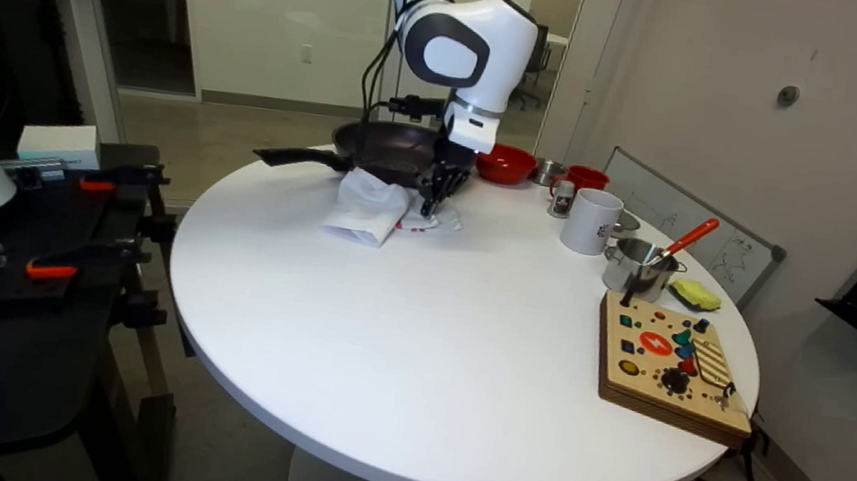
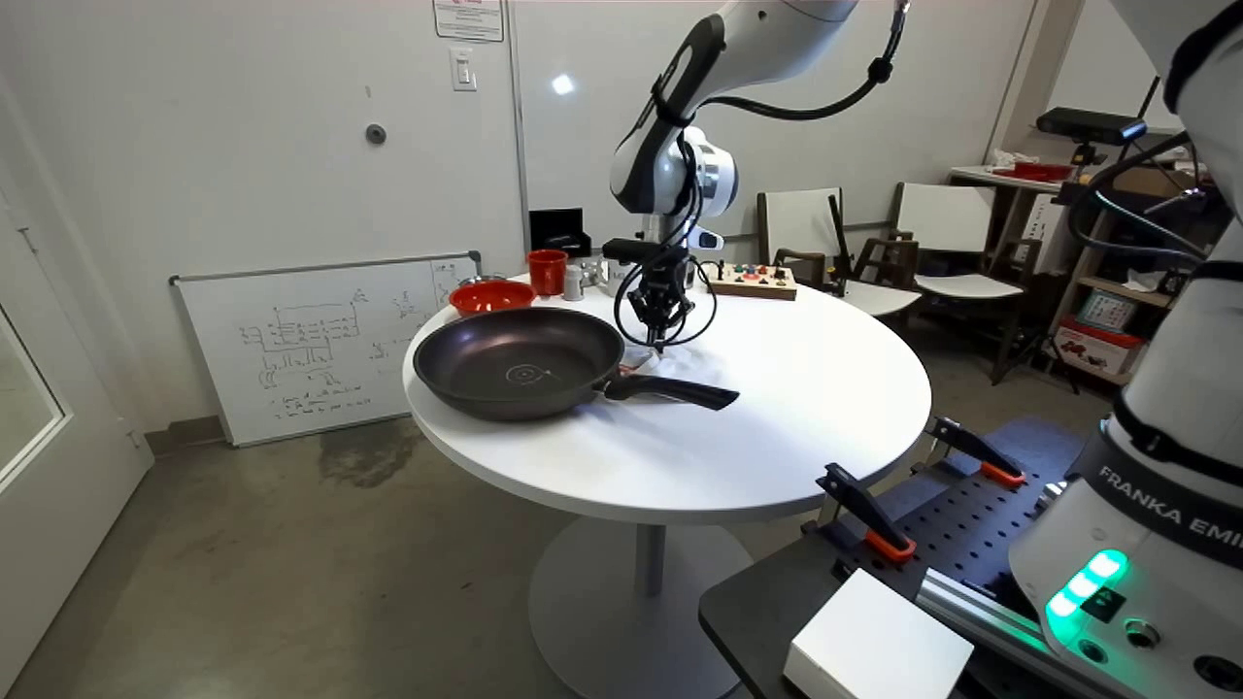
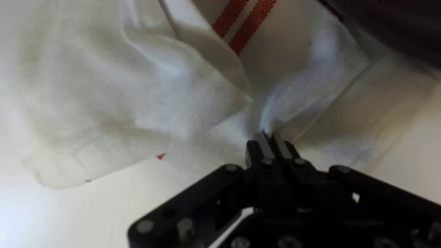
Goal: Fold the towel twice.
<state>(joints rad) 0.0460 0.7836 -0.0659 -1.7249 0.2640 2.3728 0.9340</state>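
The towel is white cloth with red stripes. It lies rumpled and partly folded over on the round table, beside the pan, in an exterior view [image 1: 369, 209]. In an exterior view [image 2: 694, 363] it is partly hidden behind the pan's handle. In the wrist view the towel [image 3: 103, 89] has a loose flap at the left and two red stripes at the top. My gripper [image 3: 269, 136] points down at the towel, its fingers nearly together with a ridge of cloth running into the tips. It also shows in both exterior views [image 1: 429, 209] [image 2: 659, 344], low at the table.
A dark frying pan [image 1: 394, 155] stands right beside the towel, its handle [image 2: 670, 388] close by. A red bowl [image 1: 506, 165], white mug [image 1: 590, 225], steel pot [image 1: 628, 268], yellow sponge [image 1: 695, 294] and wooden switch board [image 1: 658, 387] stand along the table's edge.
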